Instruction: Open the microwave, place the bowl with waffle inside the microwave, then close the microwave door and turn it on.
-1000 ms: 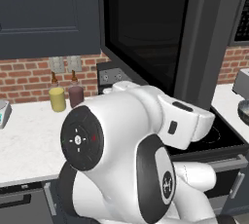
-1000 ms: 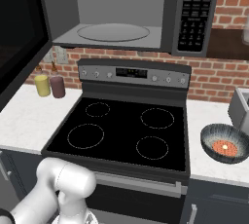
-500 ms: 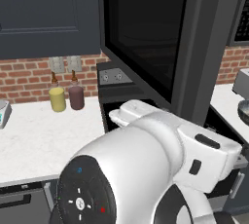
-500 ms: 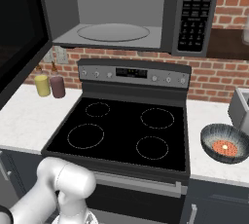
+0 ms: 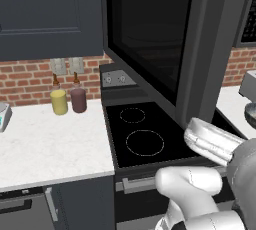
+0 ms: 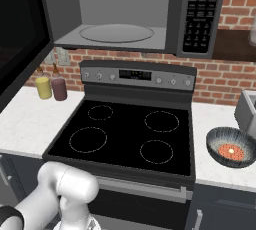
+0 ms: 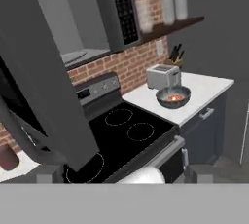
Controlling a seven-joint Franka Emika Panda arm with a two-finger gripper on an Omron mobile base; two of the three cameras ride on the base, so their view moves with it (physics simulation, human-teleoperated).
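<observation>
The bowl w/ the waffle is seen on the counter right of the stove, in front of the toaster; the microwave is already open, door swung wide left, so the pick-up step is judged next. The gripper is held fully open w/ nothing in it, well apart from the bowl, prob. high in front of the stove, so a reach right and down to the rim is called for.
</observation>
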